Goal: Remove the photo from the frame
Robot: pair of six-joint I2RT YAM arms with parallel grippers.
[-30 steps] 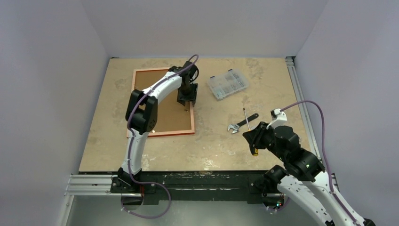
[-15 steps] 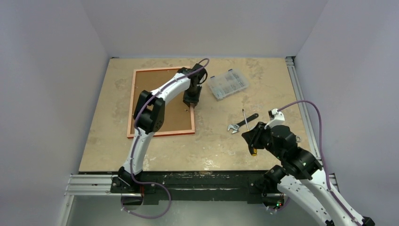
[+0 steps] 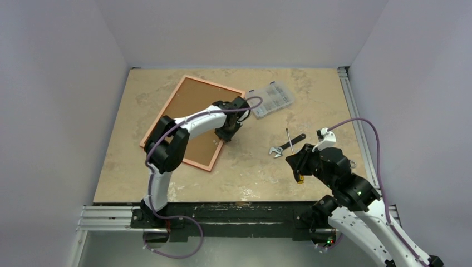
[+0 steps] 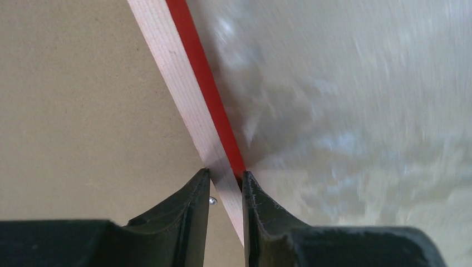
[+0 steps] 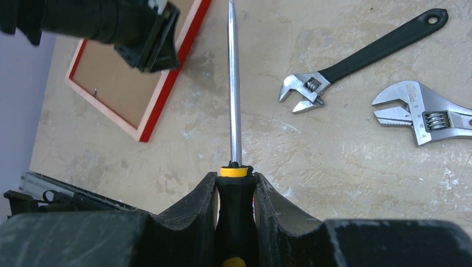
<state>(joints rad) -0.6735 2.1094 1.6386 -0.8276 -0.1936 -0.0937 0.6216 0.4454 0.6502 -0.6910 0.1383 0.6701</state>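
Observation:
The frame (image 3: 197, 165) lies face down and slanted on the table, showing its pale back rim and red outer edge (image 4: 197, 61). Inside it sits the photo, of which only the brown board back (image 3: 195, 100) shows; the picture side is hidden. My left gripper (image 3: 227, 133) is shut on the frame's right rail (image 4: 178, 83), one finger on the board side and one on the red outer side (image 4: 225, 177). My right gripper (image 5: 235, 178) hovers at the right, shut on the black-and-yellow handle of a screwdriver (image 5: 234, 83) whose shaft points toward the back of the table.
A clear plastic parts box (image 3: 270, 99) sits just beyond the frame's far right corner. An adjustable wrench with a black handle (image 5: 362, 61) lies right of the frame, and a second silver wrench (image 5: 423, 111) lies beside it. Walls enclose the table on three sides.
The left gripper's jaws have closed onto the frame's right rail. The frame has swung clockwise from square with the table to a slant. The right arm has barely moved.

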